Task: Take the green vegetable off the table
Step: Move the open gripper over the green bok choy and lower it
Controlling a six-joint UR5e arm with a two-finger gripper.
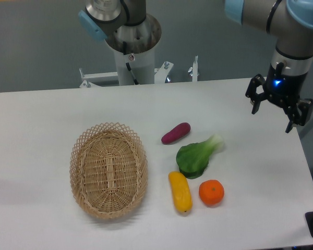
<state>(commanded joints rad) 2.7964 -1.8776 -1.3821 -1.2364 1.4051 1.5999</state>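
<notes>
The green vegetable (197,155) lies flat on the white table (41,114), right of centre, its dark leaf toward the front and its pale stalk pointing back right. My gripper (273,117) hangs above the table's far right side, well to the right of and behind the vegetable. Its two dark fingers are spread apart and nothing is between them.
A purple oblong item (176,133) lies just behind the vegetable. A yellow banana-shaped item (180,191) and an orange (211,192) lie just in front of it. A woven wicker basket (108,169) stands to the left. The arm's base column (133,52) rises behind the table.
</notes>
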